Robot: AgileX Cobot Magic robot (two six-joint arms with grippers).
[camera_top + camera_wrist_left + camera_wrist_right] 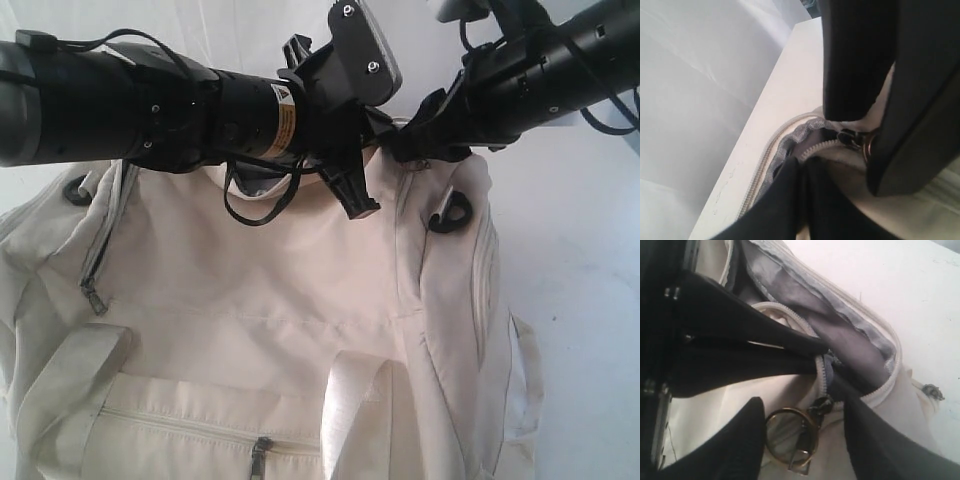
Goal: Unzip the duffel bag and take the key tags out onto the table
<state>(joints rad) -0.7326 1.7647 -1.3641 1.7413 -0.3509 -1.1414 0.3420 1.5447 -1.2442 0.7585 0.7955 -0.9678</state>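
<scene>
The cream-white duffel bag (270, 300) fills the near part of the table (590, 300). Its top zipper is partly undone at the far end, where dark grey lining (840, 335) shows. My left gripper (358, 205) reaches across from the left and is shut on the bag's edge by the zipper teeth (804, 162). My right gripper (804, 406) stands open, one finger on either side of the brass ring (790, 436) on the zipper pull; it touches neither the ring nor the pull. The key tags are out of view.
A black D-ring (452, 212) sits on the bag's right end, below the right arm. A zipped side pocket (200, 425) and pale webbing handles (350, 400) face the camera. The table's far edge (755, 130) runs close behind the bag, with a white backdrop (690, 75) beyond.
</scene>
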